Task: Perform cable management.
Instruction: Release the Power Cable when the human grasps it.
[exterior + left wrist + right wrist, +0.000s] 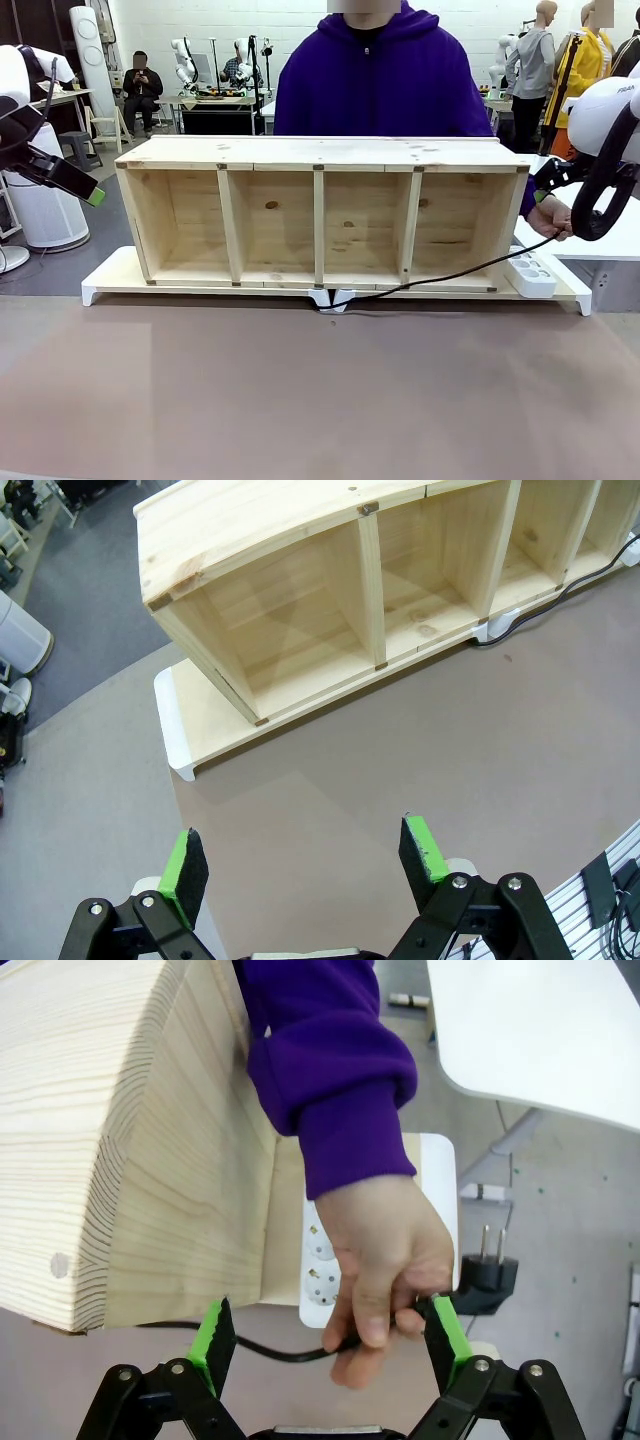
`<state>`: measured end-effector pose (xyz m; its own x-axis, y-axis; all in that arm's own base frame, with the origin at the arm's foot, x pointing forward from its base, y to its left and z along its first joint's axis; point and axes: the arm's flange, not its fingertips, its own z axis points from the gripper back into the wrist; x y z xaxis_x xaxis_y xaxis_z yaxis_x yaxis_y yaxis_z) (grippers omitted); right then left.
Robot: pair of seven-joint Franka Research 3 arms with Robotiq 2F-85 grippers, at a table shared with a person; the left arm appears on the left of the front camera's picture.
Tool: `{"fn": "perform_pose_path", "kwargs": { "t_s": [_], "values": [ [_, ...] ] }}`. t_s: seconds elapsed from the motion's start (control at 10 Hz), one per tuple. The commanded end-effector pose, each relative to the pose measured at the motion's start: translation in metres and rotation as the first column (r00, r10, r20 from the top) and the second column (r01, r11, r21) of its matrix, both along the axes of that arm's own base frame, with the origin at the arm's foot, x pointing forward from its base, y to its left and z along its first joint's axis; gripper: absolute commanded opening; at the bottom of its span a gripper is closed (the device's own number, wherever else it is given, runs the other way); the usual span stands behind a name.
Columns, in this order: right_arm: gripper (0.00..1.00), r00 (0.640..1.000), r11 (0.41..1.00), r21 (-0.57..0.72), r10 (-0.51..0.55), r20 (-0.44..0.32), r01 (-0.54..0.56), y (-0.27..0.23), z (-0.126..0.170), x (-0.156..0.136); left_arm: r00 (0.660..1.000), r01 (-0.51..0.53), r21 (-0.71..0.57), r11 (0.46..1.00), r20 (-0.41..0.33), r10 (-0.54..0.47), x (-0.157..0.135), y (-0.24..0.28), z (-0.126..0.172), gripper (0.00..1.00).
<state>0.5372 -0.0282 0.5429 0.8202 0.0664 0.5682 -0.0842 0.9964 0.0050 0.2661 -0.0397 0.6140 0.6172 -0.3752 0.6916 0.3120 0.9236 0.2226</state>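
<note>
The thin black cable point(450, 273) runs from a white clip point(335, 297) at the shelf base's front middle, rightward and up to the person's hand point(550, 215). In the right wrist view that hand point(385, 1260) pinches the cable point(270, 1348) between the green pads of my open right gripper point(330, 1332); the far pad touches the fingers. The black plug point(487, 1280) hangs just past the hand. My left gripper point(303, 858) is open and holds nothing, above the brown table left of the shelf; its green tip point(93, 197) shows at the far left.
A wooden shelf point(320, 155) with several open compartments stands on a pale wooden base point(110, 275). A white power strip point(530, 272) lies at the base's right end. The person in a purple sleeve point(335, 1090) stands behind the shelf. A white table point(560, 1030) is to the right.
</note>
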Motion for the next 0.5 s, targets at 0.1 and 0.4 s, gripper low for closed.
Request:
{"fn": "perform_pose_path", "kwargs": {
  "t_s": [0.1, 0.4],
  "values": [
    [0.97, 1.0, 1.0, 0.001, -0.002, -0.005, 0.002, -0.001, -0.0012, -0.0001, 1.0, -0.002, -0.002, 1.0, 0.009, 0.002, 0.0022, -0.0008, 0.0, 1.0],
    [0.97, 1.0, 1.0, 0.001, -0.002, -0.005, 0.002, -0.001, -0.0012, -0.0001, 1.0, -0.002, -0.002, 1.0, 0.009, 0.002, 0.0022, -0.0008, 0.0, 1.0]
  ]
}}
